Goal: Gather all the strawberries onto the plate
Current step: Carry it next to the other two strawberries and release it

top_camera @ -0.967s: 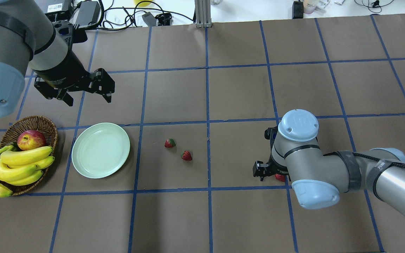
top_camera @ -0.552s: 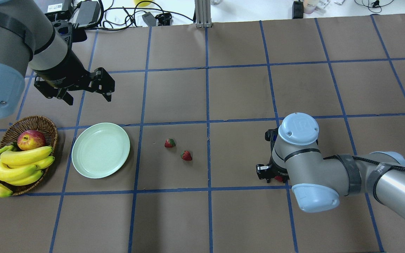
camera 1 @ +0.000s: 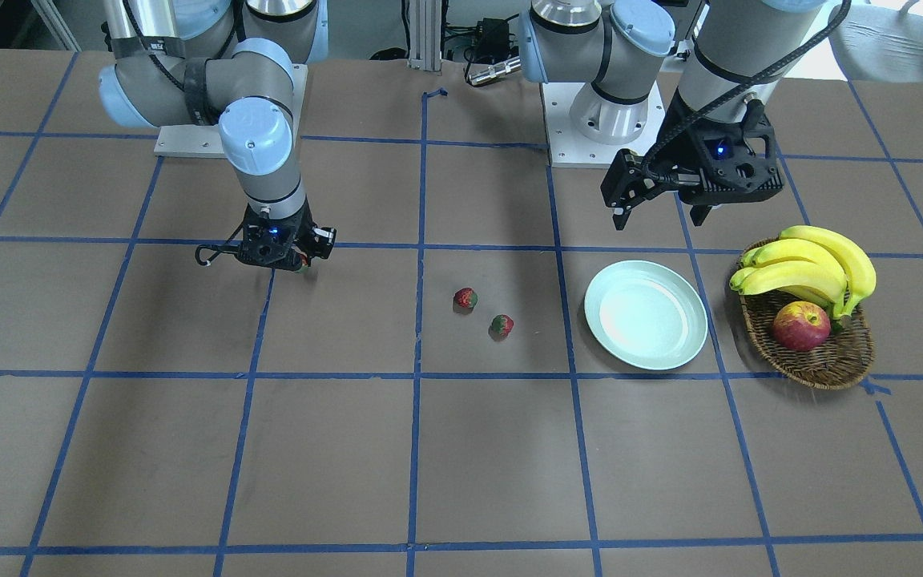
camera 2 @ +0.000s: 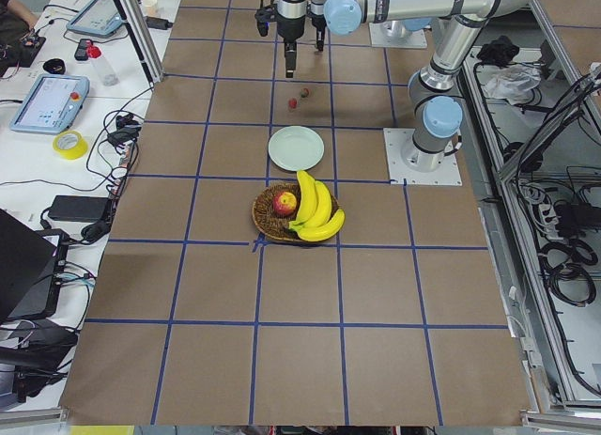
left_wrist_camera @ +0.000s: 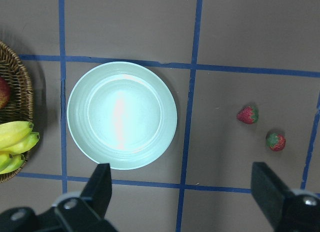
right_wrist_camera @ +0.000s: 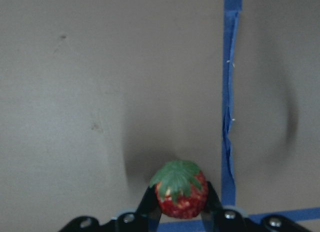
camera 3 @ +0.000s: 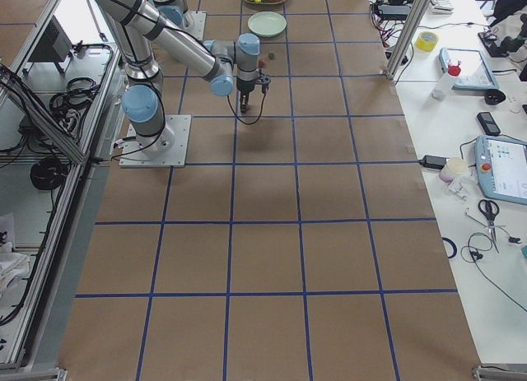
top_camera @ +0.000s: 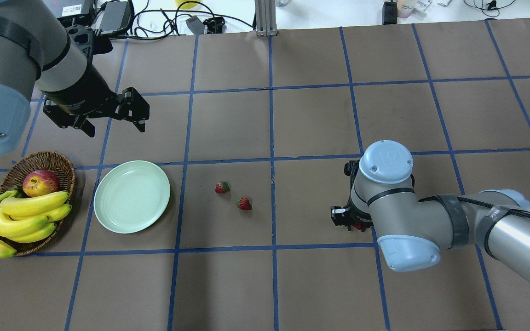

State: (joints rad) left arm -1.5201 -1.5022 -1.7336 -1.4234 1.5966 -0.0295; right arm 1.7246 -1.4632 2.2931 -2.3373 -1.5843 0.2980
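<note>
My right gripper is shut on a strawberry, red with a green cap, held just above the brown table. In the overhead view the right gripper is mostly hidden under its wrist. Two more strawberries lie on the table between it and the pale mint-green plate. The plate holds nothing. My left gripper is open and empty, hovering beyond the plate's far side. Both loose strawberries also show in the left wrist view.
A brown wicker basket with bananas and a red-yellow apple stands left of the plate. Blue tape lines cross the table. Cables and power bricks lie along the far edge.
My right gripper, shut on the strawberry, has shifted a little to the left and toward the far side. The left arm has barely moved.
</note>
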